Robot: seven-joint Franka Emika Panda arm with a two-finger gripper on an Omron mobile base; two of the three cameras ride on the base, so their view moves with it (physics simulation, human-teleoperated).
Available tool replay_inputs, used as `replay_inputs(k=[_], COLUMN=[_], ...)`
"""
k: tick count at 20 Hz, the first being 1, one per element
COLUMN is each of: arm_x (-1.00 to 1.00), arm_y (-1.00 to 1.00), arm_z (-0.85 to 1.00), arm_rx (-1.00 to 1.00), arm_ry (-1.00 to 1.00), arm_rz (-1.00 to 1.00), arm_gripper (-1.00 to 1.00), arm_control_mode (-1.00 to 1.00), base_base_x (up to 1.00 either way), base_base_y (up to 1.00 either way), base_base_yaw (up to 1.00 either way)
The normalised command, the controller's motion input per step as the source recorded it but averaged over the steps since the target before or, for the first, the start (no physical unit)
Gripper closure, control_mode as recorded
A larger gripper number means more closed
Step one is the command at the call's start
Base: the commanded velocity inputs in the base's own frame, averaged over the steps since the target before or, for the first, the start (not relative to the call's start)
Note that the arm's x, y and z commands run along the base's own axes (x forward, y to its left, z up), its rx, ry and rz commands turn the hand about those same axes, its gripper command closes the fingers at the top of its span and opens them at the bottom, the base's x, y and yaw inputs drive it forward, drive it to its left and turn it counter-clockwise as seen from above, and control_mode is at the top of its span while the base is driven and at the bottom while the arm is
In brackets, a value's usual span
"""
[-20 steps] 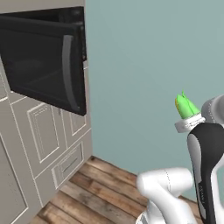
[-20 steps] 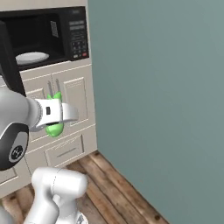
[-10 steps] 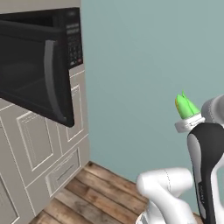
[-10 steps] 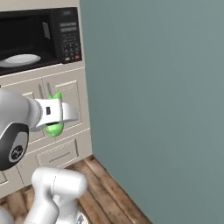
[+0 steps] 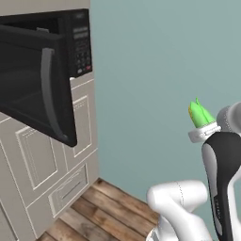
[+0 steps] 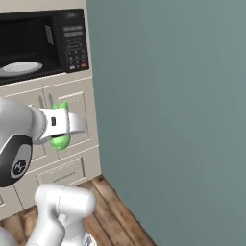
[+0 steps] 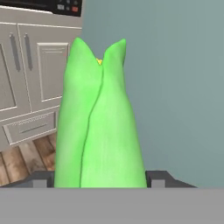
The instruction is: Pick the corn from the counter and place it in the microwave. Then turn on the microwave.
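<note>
Green corn (image 7: pixel 100 127) stands upright between the jaws, which are spread wide around it and hold it in the air, pointed husk tips up. Beyond it, to the left, cream cabinet doors (image 6: pixel 72 115) and a drawer (image 5: pixel 70 190) sit under the black microwave (image 6: pixel 45 45), its door (image 5: pixel 35 101) swung open and a white plate (image 6: pixel 21 67) inside.

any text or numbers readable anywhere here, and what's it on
Nothing can be read in these pictures.
Microwave keypad: rows of small pale marks on its buttons and a line at the top of the panel, too small and blurred to read.
White wrist cuff behind the corn: one small dark mark, not legible.
The corn held in the gripper bears no writing.
</note>
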Motion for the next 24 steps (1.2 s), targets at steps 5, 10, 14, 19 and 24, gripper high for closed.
replay_inputs(k=[5, 10, 14, 19, 24], arm_x=[0.0, 0.0, 0.0, 0.0, 0.0], arm_y=[0.0, 0.0, 0.0, 0.0, 0.0], arm_z=[0.0, 0.0, 0.0, 0.0, 0.0], arm_rx=[0.0, 0.0, 0.0, 0.0, 0.0], arm_ry=[0.0, 0.0, 0.0, 0.0, 0.0], arm_rz=[0.0, 0.0, 0.0, 0.0, 0.0], arm_gripper=[1.0, 1.0, 1.0, 1.0, 1.0], arm_control_mode=[1.0, 1.0, 1.0, 1.0, 1.0], base_base_x=[0.44, 0.44, 0.41, 0.38, 0.28], base_base_y=[0.01, -0.01, 0.0, -0.06, -0.15], base_base_yaw=[0.2, 0.22, 0.21, 0.21, 0.21])
